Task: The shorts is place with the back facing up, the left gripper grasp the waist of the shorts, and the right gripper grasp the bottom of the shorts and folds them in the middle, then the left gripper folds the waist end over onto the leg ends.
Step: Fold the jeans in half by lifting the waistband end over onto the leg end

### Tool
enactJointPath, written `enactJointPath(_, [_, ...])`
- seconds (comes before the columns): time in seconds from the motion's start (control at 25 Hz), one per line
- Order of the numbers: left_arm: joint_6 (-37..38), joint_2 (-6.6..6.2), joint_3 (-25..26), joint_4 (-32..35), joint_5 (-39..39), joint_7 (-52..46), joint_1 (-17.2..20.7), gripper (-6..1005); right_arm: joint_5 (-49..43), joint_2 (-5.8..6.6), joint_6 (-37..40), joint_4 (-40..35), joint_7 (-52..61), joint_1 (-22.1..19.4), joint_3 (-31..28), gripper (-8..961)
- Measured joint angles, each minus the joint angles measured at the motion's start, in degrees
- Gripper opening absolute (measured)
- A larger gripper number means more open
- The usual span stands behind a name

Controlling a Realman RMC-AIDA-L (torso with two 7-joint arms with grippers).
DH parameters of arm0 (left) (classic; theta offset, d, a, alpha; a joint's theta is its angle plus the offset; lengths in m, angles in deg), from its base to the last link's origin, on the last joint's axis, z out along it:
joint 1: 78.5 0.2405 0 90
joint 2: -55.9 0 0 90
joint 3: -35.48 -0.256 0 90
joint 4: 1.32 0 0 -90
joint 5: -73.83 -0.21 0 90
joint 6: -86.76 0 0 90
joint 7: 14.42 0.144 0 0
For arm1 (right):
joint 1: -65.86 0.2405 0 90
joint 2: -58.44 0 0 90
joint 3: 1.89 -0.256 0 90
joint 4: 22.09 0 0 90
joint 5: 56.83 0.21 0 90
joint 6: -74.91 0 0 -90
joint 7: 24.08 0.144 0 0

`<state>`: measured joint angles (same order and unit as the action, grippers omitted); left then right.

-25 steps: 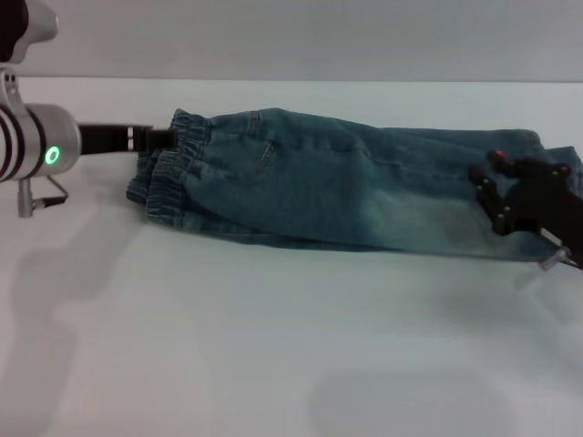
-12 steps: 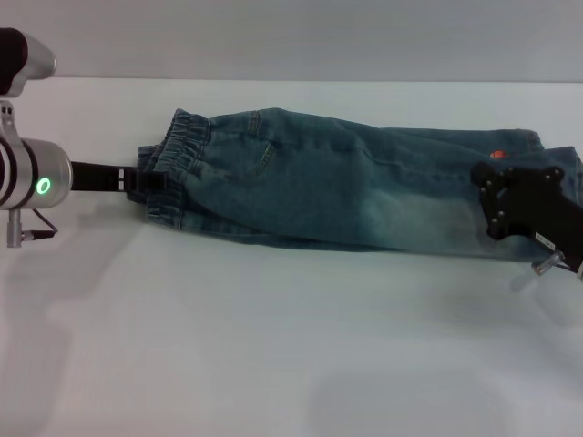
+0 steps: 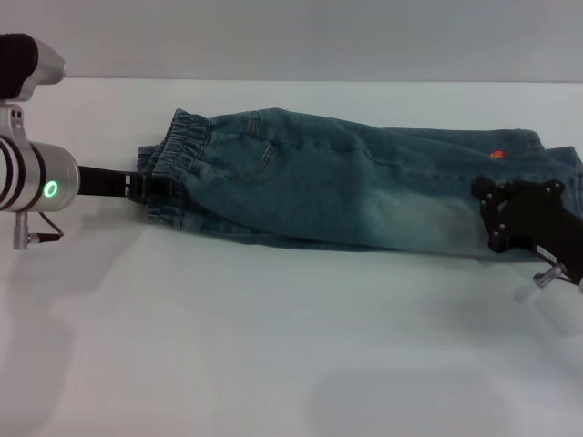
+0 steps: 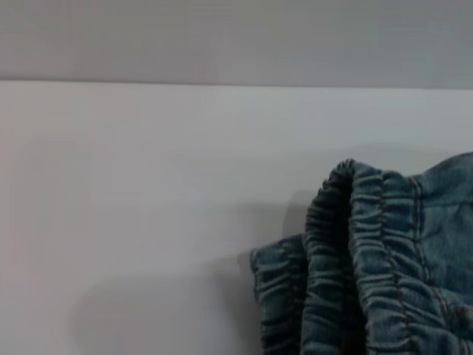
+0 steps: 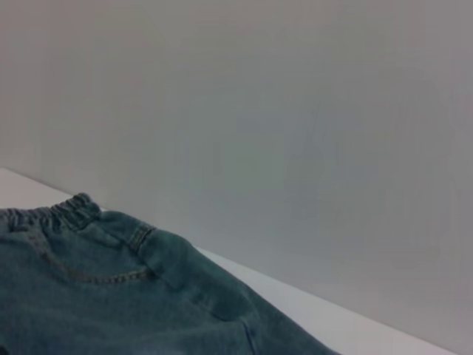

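The blue denim shorts [image 3: 346,182] lie folded lengthwise across the white table [image 3: 273,346]. The gathered waist [image 3: 168,173] points left and the leg hems [image 3: 560,177] point right, beside a small orange spot [image 3: 496,155]. My left gripper [image 3: 146,187] reaches in from the left and meets the near part of the waist band. The left wrist view shows that puckered waist [image 4: 355,259] close up. My right gripper [image 3: 515,218] hovers over the near hem corner. In the right wrist view the shorts [image 5: 111,303] stretch away toward the waist [image 5: 52,213].
A grey wall [image 3: 273,36] rises just behind the table's far edge. Bare white tabletop spreads in front of the shorts. The left arm's silver body with its green ring [image 3: 50,189] sits at the left edge.
My left gripper has come down to the near part of the waist. My right gripper has shifted slightly toward me and to the right over the hems.
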<state>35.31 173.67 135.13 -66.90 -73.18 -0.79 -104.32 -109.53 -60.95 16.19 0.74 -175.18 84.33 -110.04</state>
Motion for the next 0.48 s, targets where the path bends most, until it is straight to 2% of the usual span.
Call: enactJointPath(0.48, [0.7,0.17,0.3,4.2,0.2,1.3,-2.6,844,-0.3,0.16,-0.3,0.2,0.3,-0.1,0.3,-2])
